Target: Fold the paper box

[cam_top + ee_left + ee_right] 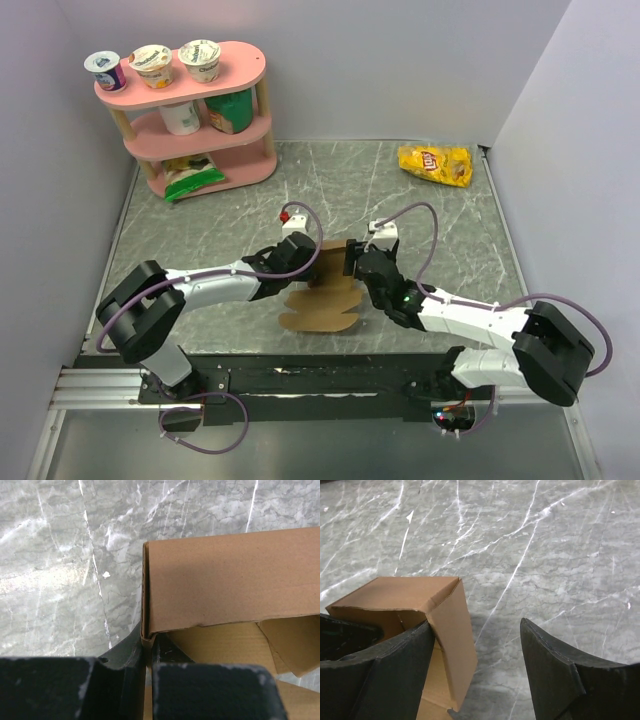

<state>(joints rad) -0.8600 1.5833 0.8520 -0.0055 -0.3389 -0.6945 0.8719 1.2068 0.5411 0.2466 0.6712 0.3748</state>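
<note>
The paper box (pixel 322 297) is plain brown cardboard, partly folded, and lies at the table's middle between both arms, with rounded flaps flat toward the near edge. My left gripper (pixel 298 256) is shut on the box's left wall. In the left wrist view its fingers (pixel 125 652) pinch that thin wall's edge, and a raised panel (pixel 230 580) runs off to the right. My right gripper (pixel 358 264) stands open at the box's right side. In the right wrist view its left finger (pixel 395 667) lies against the inner face of the upright side wall (pixel 452 635). The right finger (pixel 555 672) stays apart over bare table.
A yellow chip bag (pixel 435 163) lies at the back right. A pink three-tier shelf (pixel 190 120) with yogurt cups and packets stands at the back left. Grey walls close in the marble table (pixel 450 230) on three sides.
</note>
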